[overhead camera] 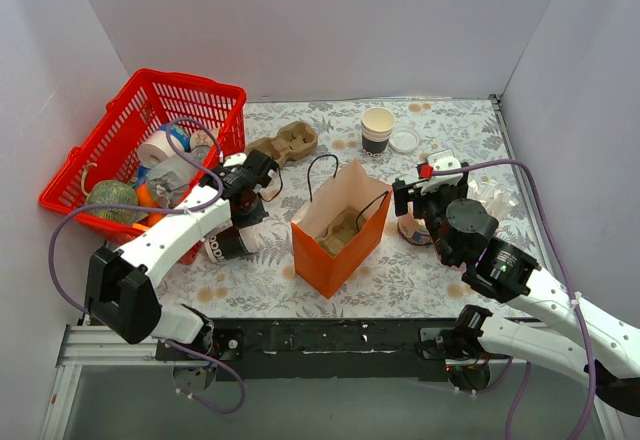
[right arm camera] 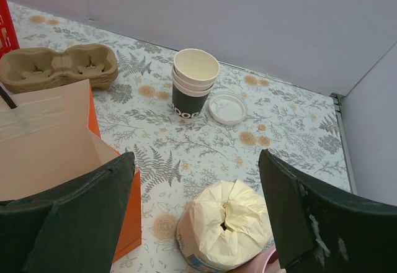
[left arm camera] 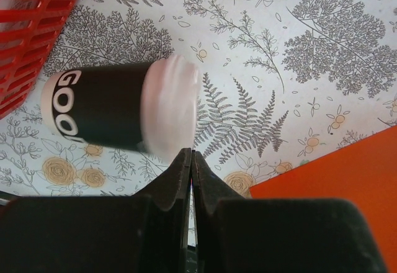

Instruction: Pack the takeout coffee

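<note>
The tabletop (overhead camera: 440, 270) wears a cloth printed with grey ferns and tan roses, hemmed in on three sides by plain pale walls (overhead camera: 330, 20); the coffee (overhead camera: 225, 244) lies on its side on the cloth between the orange bag (overhead camera: 335, 255) and the red basket (overhead camera: 190, 90), lid toward the bag; the left gripper (left arm camera: 190, 161) is clenched on nothing, near that lid; the right gripper (right arm camera: 197, 161) is spread wide above a paper-wrapped bundle (right arm camera: 226, 223) to the right of the bag; the bag stands open mid-cloth; toward the back wall sit a pulp carrier (overhead camera: 285, 142), stacked lidless cups (right arm camera: 193, 84) and a loose lid (right arm camera: 227, 108).
</note>
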You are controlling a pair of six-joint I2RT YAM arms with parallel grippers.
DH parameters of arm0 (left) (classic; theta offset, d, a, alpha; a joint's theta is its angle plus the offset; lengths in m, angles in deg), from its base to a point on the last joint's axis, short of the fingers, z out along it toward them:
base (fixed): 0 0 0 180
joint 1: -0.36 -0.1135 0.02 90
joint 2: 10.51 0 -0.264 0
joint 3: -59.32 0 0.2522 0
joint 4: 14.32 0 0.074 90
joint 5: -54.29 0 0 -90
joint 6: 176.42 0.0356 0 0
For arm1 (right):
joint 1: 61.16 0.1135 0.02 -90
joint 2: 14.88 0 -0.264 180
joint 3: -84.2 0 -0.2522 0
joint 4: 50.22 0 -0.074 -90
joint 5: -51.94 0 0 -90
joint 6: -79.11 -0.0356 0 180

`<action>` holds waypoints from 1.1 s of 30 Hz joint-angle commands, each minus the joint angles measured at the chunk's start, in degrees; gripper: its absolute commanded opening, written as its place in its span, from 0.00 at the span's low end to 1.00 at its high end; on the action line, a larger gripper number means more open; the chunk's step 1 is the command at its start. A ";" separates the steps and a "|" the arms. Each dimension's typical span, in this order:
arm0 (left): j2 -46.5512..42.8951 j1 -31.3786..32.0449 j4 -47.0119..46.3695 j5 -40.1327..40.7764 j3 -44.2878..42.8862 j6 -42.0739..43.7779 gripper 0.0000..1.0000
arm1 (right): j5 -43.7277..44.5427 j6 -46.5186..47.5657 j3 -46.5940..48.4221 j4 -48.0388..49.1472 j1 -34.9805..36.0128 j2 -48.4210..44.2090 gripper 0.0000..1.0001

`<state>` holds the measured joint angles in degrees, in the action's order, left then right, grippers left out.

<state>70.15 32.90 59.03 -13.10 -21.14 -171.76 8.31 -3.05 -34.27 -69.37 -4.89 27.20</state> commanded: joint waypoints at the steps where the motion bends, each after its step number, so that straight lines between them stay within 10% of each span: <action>1: -4.72 0.16 1.14 1.64 -0.63 -0.62 0.09 | 1.53 0.43 -0.22 3.45 -0.11 -0.42 0.88; 10: -4.55 0.16 3.51 2.70 -0.11 -1.93 0.75 | 1.27 0.43 -0.31 3.28 -0.02 -0.07 0.88; 33: 10.21 -1.07 1.23 16.33 -2.56 -13.36 0.67 | 0.83 1.22 -0.75 3.89 -0.11 0.19 0.88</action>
<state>79.94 32.37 59.47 -0.42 -21.16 -183.32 8.29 -2.55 -35.12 -68.45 -4.89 27.59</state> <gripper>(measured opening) 0.686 0.882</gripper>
